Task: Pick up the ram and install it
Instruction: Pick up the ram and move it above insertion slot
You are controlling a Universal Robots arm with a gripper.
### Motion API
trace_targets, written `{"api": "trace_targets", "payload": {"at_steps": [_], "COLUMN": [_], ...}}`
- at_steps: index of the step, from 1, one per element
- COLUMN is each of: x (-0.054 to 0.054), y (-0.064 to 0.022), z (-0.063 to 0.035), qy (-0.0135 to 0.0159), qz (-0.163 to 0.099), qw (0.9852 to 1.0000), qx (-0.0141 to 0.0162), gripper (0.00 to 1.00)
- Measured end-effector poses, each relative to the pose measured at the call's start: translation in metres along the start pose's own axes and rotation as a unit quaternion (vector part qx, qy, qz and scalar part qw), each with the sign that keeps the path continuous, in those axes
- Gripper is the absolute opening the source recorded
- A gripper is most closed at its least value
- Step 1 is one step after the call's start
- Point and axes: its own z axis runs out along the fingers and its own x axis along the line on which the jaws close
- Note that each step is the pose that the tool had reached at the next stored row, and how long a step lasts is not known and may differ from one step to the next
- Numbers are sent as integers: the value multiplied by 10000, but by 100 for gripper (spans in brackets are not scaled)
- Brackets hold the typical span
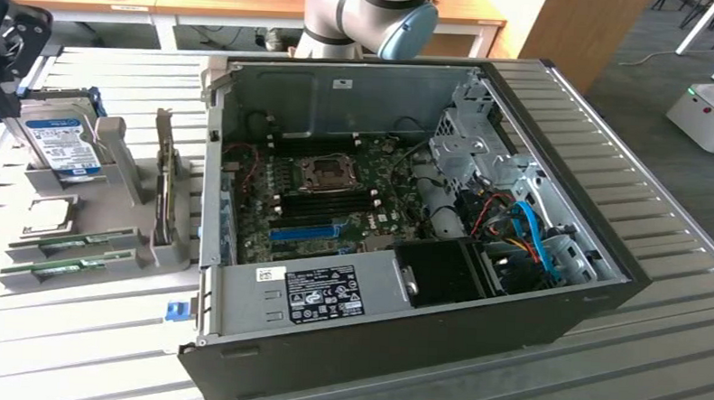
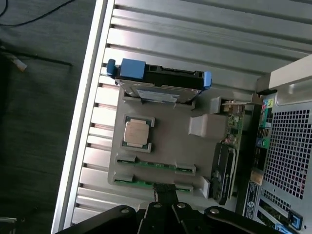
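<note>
The claw (image 2: 165, 193) hangs above the grey parts fixture (image 2: 165, 142) on the ribbed metal counter (image 1: 639, 357), its two fingers clenched together with nothing between them. The ram (image 2: 144, 184) has not been picked up. It lies edge-up in the fixture's outermost groove, the one farthest from the hard drive (image 2: 161, 82), and a second ram stick (image 2: 156, 165) sits in the next groove. The grooves probably exist to hold each thin board on its long edge, so that the fingers can close on its flat faces from above. From the wrist view the fingertips line up over the middle of the outer stick, which suggests that stick is the target, though they are apart from it. A processor chip (image 2: 137, 132) rests flat in its own recess, and a dark expansion card (image 2: 223, 168) stands along the side nearest the computer case (image 1: 387, 346). The case lies on its side with the panel off, so the motherboard and its blue slot (image 1: 301, 232) face upward, presumably so that a board can be pushed straight down into it.
</note>
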Motion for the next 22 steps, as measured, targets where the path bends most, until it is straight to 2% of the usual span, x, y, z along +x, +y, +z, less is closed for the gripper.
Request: {"api": "trace_targets", "payload": {"at_steps": [5, 8, 11, 16, 19, 22], "x": [0, 0, 0, 0, 0, 0], "y": [0, 0, -1, 0, 0, -1], "z": [1, 2, 3, 6, 7, 9], "qy": [19, 29, 40, 59, 70, 81], "qz": [-458, -727, -992, -1446, -1717, -1982], "qw": [9990, 9974, 9951, 9895, 9851, 9801], "qx": [9, 14, 20, 29, 34, 39], "gripper": [11, 11, 11, 11, 11, 11]}}
